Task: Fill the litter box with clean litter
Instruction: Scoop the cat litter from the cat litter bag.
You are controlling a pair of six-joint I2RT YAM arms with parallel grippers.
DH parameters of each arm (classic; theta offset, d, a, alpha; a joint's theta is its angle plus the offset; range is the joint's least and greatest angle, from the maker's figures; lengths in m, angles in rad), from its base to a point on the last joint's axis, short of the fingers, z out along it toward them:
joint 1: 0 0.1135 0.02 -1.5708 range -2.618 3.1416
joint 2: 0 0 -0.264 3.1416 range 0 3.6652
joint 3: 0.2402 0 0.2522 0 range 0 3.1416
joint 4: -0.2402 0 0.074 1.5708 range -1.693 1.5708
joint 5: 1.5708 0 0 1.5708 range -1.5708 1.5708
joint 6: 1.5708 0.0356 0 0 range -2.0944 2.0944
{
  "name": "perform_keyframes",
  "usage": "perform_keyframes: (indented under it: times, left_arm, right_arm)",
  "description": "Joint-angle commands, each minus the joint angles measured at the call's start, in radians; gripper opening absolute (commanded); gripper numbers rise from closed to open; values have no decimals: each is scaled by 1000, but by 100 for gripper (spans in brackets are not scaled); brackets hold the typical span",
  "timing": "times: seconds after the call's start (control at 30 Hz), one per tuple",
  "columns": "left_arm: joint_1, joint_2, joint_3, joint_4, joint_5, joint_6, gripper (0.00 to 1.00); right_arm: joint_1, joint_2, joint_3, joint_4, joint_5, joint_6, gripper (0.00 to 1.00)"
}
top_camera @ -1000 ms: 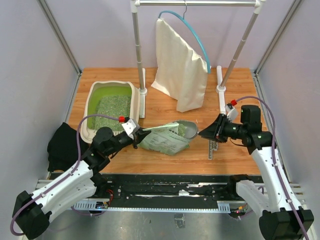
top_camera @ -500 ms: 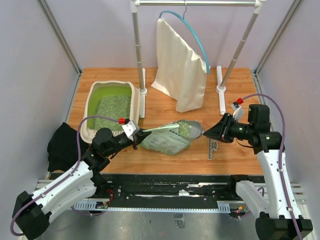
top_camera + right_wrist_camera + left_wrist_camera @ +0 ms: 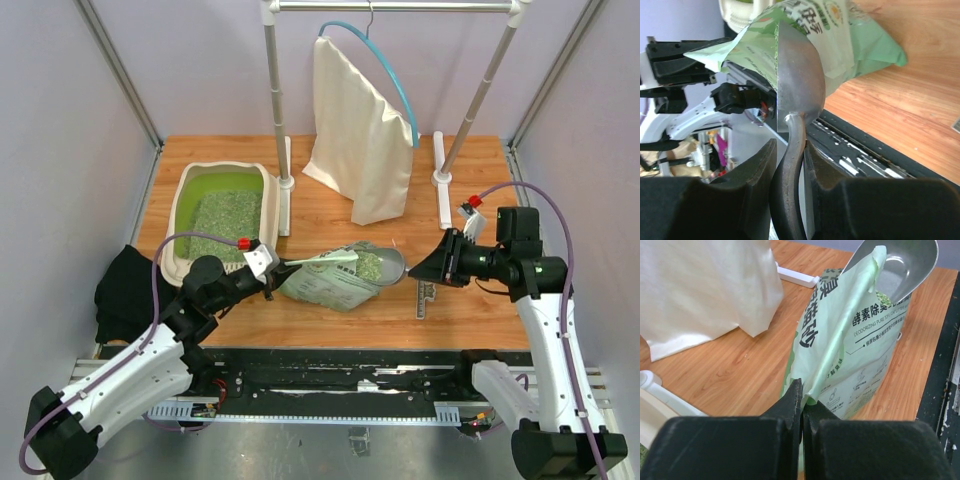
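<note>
While litter box (image 3: 226, 168) lies long-axis near-to-far | left tool (image 3: 802, 391) pinches bag (image 3: 850, 325) | right tool (image 3: 789, 150) clamps scoop (image 3: 797, 70)

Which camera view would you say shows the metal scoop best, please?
The right wrist view: the scoop is large and central, its handle clamped in the right end effector, the bowl's back towards the camera. The left wrist view shows only the bowl's inside, at the mouth of the green bag; the top view shows it small.

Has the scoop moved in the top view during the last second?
Yes. The scoop, held by the right gripper, has slid slightly right, backing out of the bag mouth and closer to the rack's right foot.
</note>
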Motion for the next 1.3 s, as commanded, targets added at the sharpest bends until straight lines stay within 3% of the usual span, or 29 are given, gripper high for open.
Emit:
perform_keyframes:
  times: [0.0, 0.27, 0.43, 0.67, 0.8, 0.9, 0.97, 1.13, 1.27]
  left_arm:
    - [0, -18, 34, 44, -7, 12, 1]
    - [0, -50, 36, -7, -36, 34, 0]
    - [0, -54, 23, 27, -34, 19, 1]
    - [0, -81, 23, 38, -81, 15, 1]
    - [0, -74, 12, 54, -65, 4, 1]
    - [0, -76, 13, 47, -75, -6, 1]
    - [0, -97, 7, 41, -85, -3, 0]
    - [0, -135, -8, 41, -124, 3, 0]
    - [0, -145, -2, 25, -141, 0, 1]
  right_arm:
    - [-25, -44, -87, 160, -174, 137, 1]
    - [-95, -55, -158, 159, -263, 102, 1]
    - [-98, -42, -260, 349, -382, 245, 1]
    - [-138, -45, -329, 373, -386, 254, 1]
    - [-85, -82, -425, 699, -359, 537, 1]
    - [-188, -74, -445, 632, -465, 457, 1]
    - [-196, -81, -453, 571, -452, 413, 1]
    - [-129, -113, -473, 729, -395, 565, 1]
    - [-198, -97, -431, 509, -462, 366, 1]
